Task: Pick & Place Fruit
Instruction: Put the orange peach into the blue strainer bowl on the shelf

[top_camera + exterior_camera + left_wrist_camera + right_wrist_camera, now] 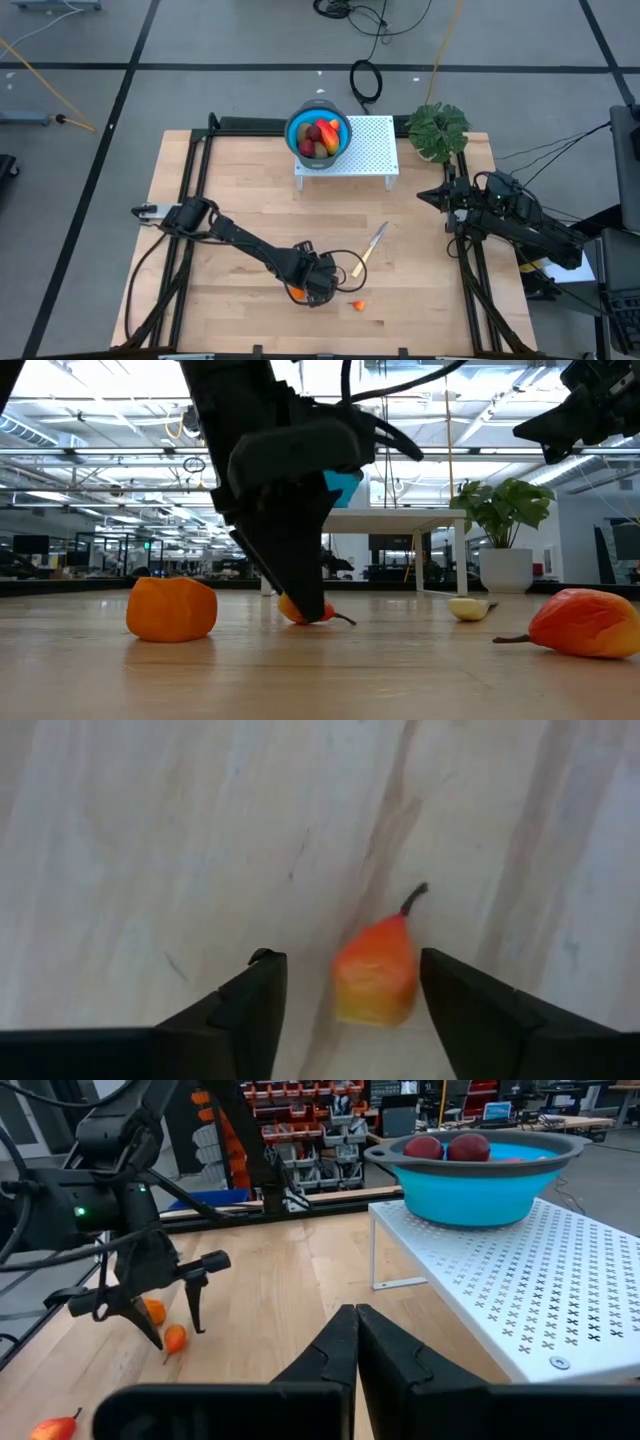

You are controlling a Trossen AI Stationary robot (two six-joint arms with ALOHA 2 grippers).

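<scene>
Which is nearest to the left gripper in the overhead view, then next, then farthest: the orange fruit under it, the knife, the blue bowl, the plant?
1. Orange fruit, right at the left gripper, between its fingers.
2. Knife, just beyond, toward the table's middle.
3. Blue bowl, on the white stand at the far edge.
4. Plant, far right corner.

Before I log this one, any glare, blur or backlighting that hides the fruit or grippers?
Low view: bright ceiling lights behind turn the left gripper into a silhouette. Left wrist view: the orange fruit and wood look soft. High view: even light, but small. Right wrist view: clear, the right gripper shut.
</scene>
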